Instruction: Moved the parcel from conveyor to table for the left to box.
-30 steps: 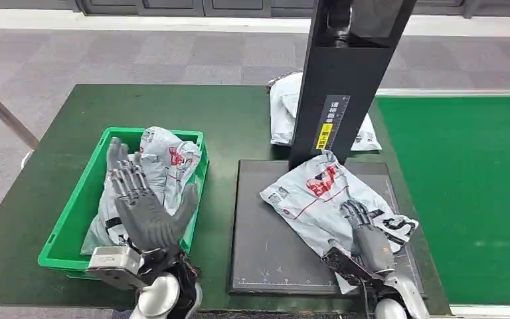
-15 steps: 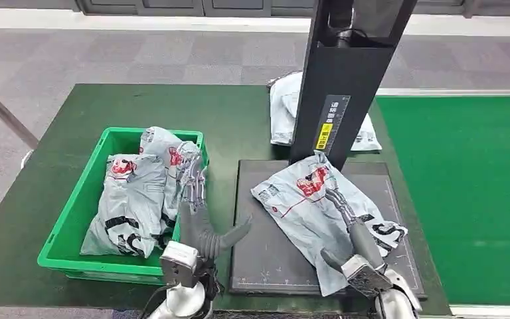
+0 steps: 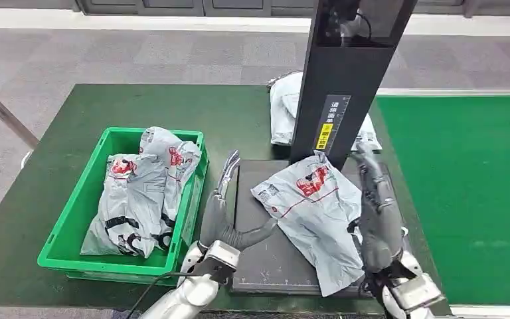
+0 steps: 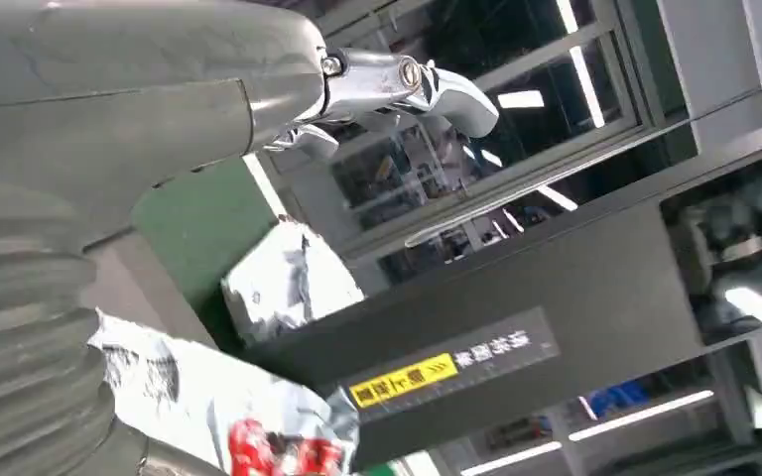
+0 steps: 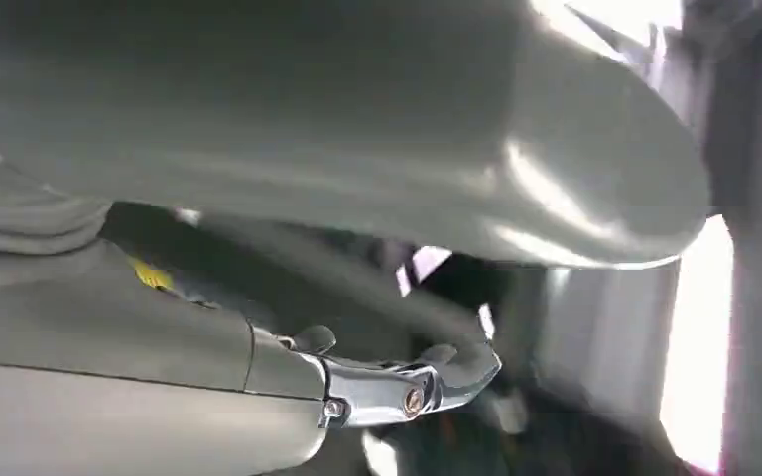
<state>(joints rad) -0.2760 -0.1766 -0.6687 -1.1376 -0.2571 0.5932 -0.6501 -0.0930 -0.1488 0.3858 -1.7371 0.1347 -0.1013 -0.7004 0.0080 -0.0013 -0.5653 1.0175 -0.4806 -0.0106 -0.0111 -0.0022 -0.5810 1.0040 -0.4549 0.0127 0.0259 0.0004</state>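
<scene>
- On the dark platform [image 3: 265, 256] at the middle of the green table [image 3: 60, 159] we see the grey parcel [image 3: 312, 212] with red print lying flat, its far corner touching the foot of the black post [image 3: 345, 86] at 12 o'clock.
- Our left hand [image 3: 229, 209] stands at the parcel's 9 o'clock, fingers straight and apart, thumb stretched toward the parcel; it holds nothing.
- Our right hand [image 3: 375, 212] stands upright at the parcel's 3 o'clock, fingers extended and empty; whether it touches the parcel we cannot tell.
- At 9 o'clock of the platform sits the green crate [image 3: 73, 212], with two more grey bags [image 3: 143, 193] inside it.
- Behind the post, at 12 o'clock, another grey bag [image 3: 282, 109] lies on the table.
- At 3 o'clock runs the green conveyor belt [image 3: 471, 193].
</scene>
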